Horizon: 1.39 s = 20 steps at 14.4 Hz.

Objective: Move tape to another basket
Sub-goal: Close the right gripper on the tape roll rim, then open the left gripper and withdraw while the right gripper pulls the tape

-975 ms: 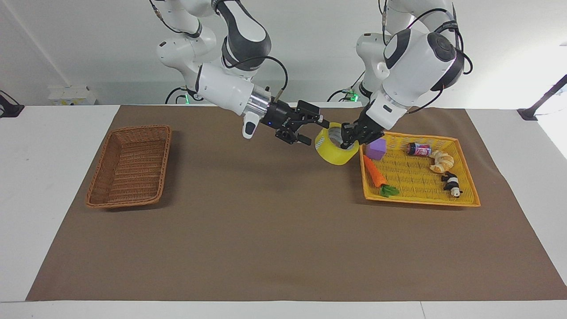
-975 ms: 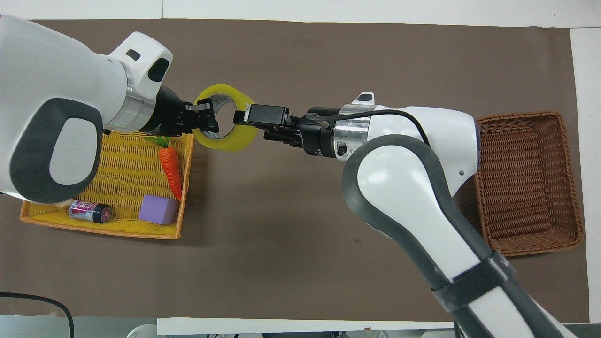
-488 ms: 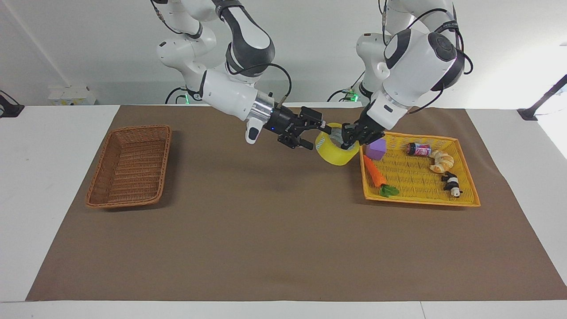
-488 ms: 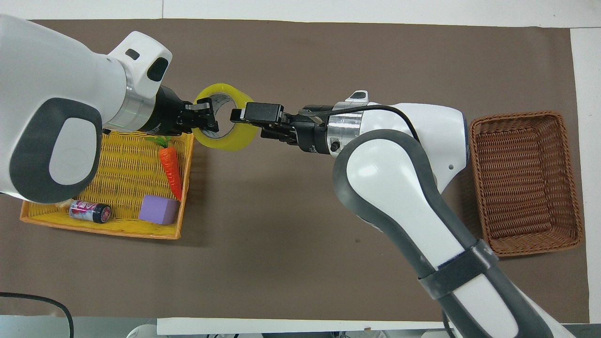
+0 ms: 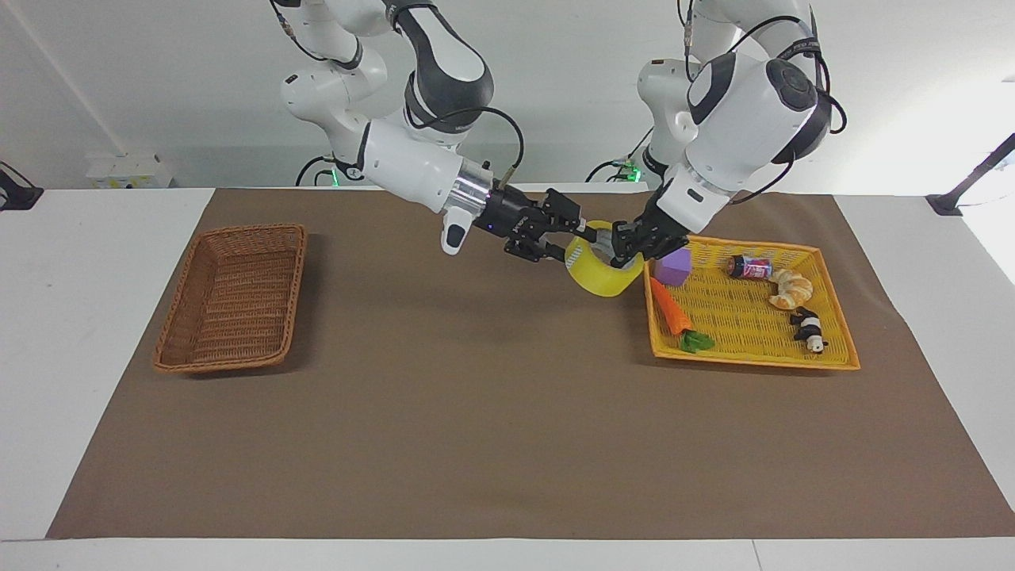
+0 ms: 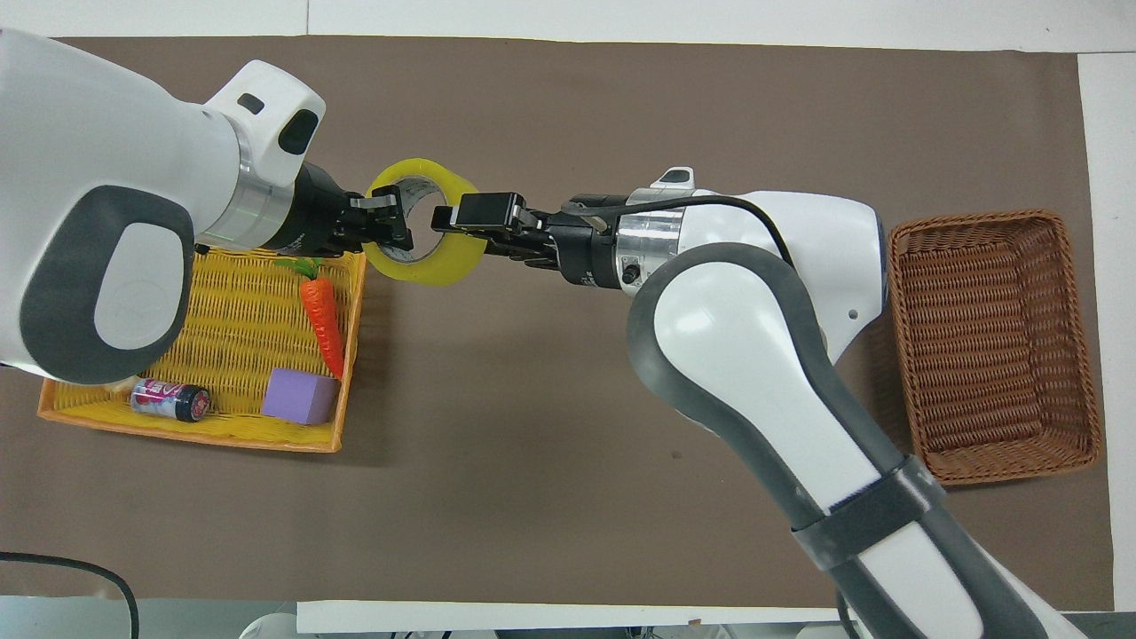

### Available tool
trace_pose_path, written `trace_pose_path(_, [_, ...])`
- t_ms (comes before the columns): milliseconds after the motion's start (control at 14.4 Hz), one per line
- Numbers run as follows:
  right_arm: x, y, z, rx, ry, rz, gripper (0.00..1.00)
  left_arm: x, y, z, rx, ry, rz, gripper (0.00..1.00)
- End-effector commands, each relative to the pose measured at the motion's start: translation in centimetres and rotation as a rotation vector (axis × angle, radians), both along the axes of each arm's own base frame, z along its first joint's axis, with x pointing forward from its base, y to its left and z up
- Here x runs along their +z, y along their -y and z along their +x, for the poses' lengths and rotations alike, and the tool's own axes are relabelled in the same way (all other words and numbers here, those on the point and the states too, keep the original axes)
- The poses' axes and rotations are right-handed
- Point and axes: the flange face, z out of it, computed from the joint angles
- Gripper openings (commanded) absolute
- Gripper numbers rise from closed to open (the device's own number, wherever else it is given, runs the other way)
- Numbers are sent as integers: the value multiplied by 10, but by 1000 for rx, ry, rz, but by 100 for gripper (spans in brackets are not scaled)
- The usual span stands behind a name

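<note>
I see the wide roll of translucent yellow tape held in the air just beside the flat yellow woven tray (over the brown mat). My left gripper pinches its rim; the right gripper is closing on the opposite wall. The brown wicker basket sits well apart from the tray.

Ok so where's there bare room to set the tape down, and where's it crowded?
The wicker basket is bare inside. The brown mat is bare between the basket and the yellow tray. The tray is crowded: carrot, purple block, can, croissant, panda. Both pincers meet at the tape beside the tray.
</note>
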Motion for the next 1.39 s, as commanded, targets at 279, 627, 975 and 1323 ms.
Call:
trace_pose_path(279, [2, -3, 4, -17, 3, -6, 0, 4, -6, -4, 13, 13, -25, 2])
trace_pose_path(627, [0, 1, 5, -8, 10, -8, 0, 9, 0, -4, 47, 7, -28, 96])
trace_pose_path(975, [-6, 18, 9, -9, 24, -25, 0, 60, -23, 4, 53, 29, -34, 99])
trace_pose_path(1323, [-16, 105, 29, 104, 29, -74, 0, 60, -80, 18, 80, 50, 155, 99])
